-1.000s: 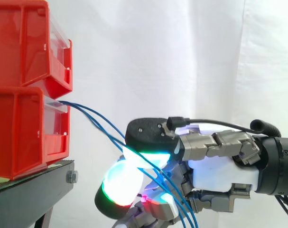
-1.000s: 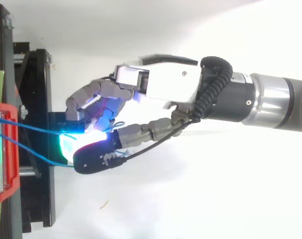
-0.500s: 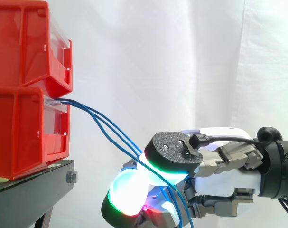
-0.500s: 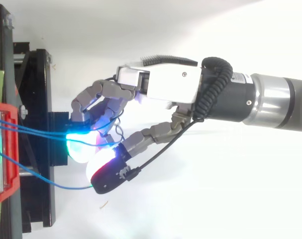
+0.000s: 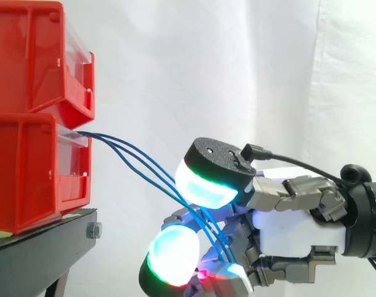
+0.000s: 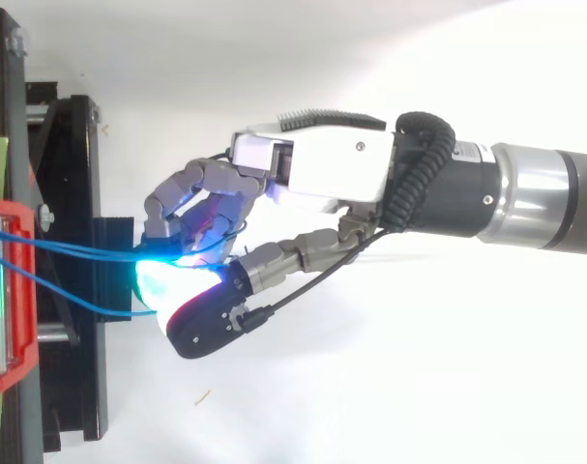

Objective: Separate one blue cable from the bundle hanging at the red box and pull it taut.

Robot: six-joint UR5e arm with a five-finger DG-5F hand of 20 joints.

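Three blue cables (image 5: 138,162) slope from the lower red bin (image 5: 26,179) at left down into the hand (image 5: 293,226), its fingers curled round them, lower centre. I'd let all but one slip free, then draw rightwards steadily

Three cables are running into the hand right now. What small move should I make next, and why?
I'd probably shift the pinch onto the lone blue cable, which the top view shows running apart from the paired cables. All three leave the lower red bin, pass into the curled hand and curve slackly, so pulling now would likely drag the whole bundle.
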